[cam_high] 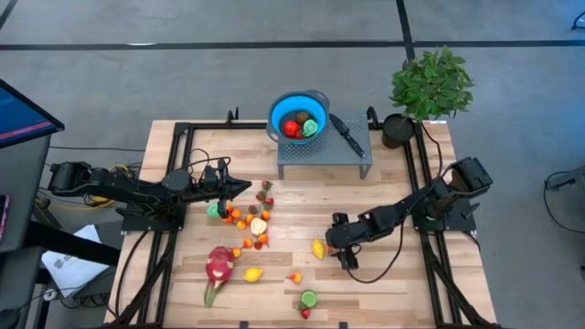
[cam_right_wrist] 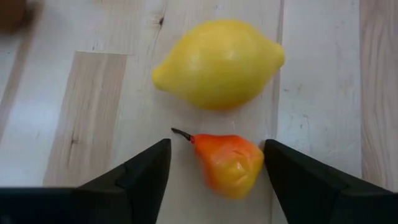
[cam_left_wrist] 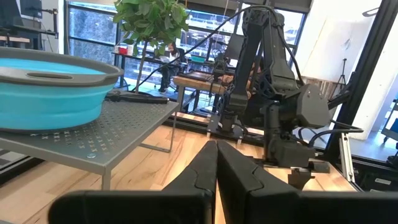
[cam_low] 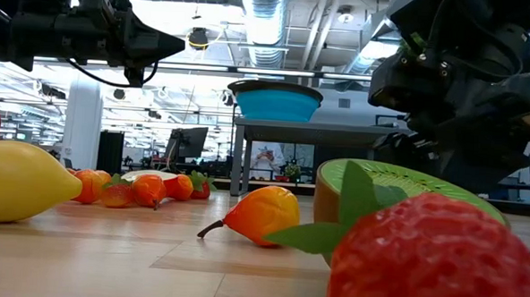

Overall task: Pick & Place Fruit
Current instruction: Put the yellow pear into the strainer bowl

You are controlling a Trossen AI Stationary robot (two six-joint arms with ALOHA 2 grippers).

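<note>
A small orange-yellow fruit (cam_right_wrist: pixel 229 163) lies on the wooden table next to a yellow lemon (cam_right_wrist: pixel 219 62). My right gripper (cam_right_wrist: pixel 217 148) is open and slants down over the small fruit, one finger on either side of it. In the high view this gripper (cam_high: pixel 329 247) is right of the lemon (cam_high: pixel 318 249). My left gripper (cam_high: pixel 243 187) is shut and hovers level over the table's left half, above a cluster of small fruits (cam_high: pixel 247 221). A blue bowl (cam_high: pixel 299 117) holding red and green fruit stands on a grey stand (cam_high: pixel 324 157) at the far side. My right gripper has one finger (cam_right_wrist: pixel 280 163) right beside the small fruit's side (cam_right_wrist: pixel 258 163); I cannot tell whether it touches. The other finger stands clear of the fruit's stem end. The fruit lies on the table.
A pink dragon fruit (cam_high: pixel 219 267), a second lemon (cam_high: pixel 253 273), a small orange fruit (cam_high: pixel 294 277), a kiwi half (cam_high: pixel 309 298) and a strawberry (cam_high: pixel 305 313) lie toward the near edge. A black-handled knife (cam_high: pixel 347 134) lies on the stand. A potted plant (cam_high: pixel 430 87) stands at the far right corner.
</note>
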